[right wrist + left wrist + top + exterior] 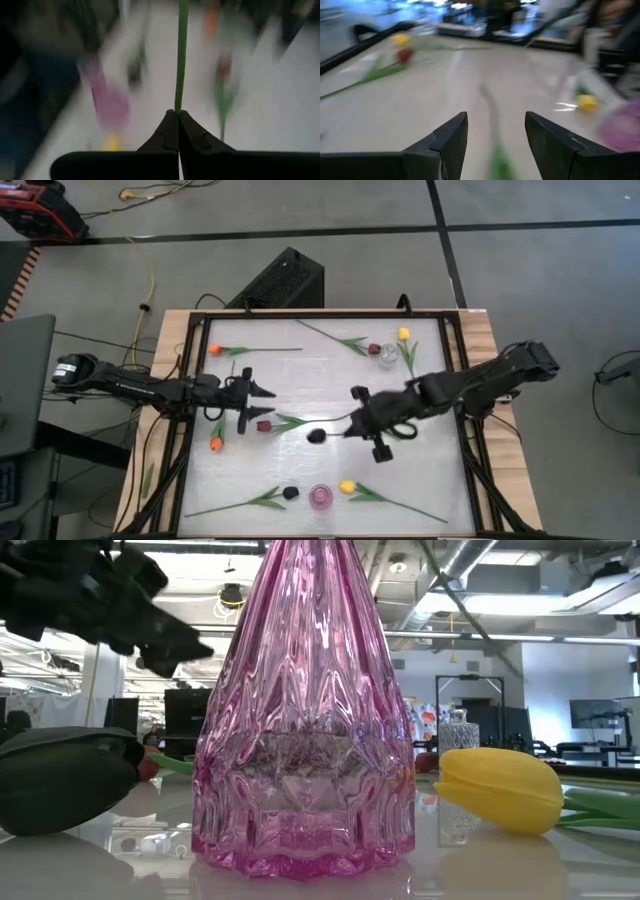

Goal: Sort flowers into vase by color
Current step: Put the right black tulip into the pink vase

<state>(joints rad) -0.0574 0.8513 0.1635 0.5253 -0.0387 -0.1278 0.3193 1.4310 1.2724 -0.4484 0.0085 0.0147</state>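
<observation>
**Thin stem in a pinch grip, vase far off**

The near-black tulip [317, 436] is held up over mid-table, its stem running toward 3 o'clock into the right gripper [352, 428]. The right wrist view shows that gripper's fingers [165, 132] pressed together on the green stem [182, 55], which stands straight out from the tips. My guess is that the grip is the weak point: a thin stem held at one spot can swivel or slide out, and the head end can droop and miss a narrow vase mouth.

The pink vase [320, 497] stands at 6 o'clock, with another dark tulip [290, 493] just beside it at 9 and a yellow one [347, 487] just beside it at 3. A low approach could sweep those two, or tip the vase.

The dark red tulip [264, 425] lies at 9 o'clock of the held flower, next to the left gripper [258, 406], whose fingers [451, 137] are spread apart with nothing between them. The two arms are close at mid-table, so a swing toward 9 risks a clash.

The clear vase [387, 356] at 1 o'clock has a yellow tulip [404, 334] and a dark red one [375, 349] crowding it. Orange tulips [215, 350] lie along the 9 o'clock side. Open table lies between the centre and 6 o'clock; the dark frame [455, 340] bounds every edge.
</observation>
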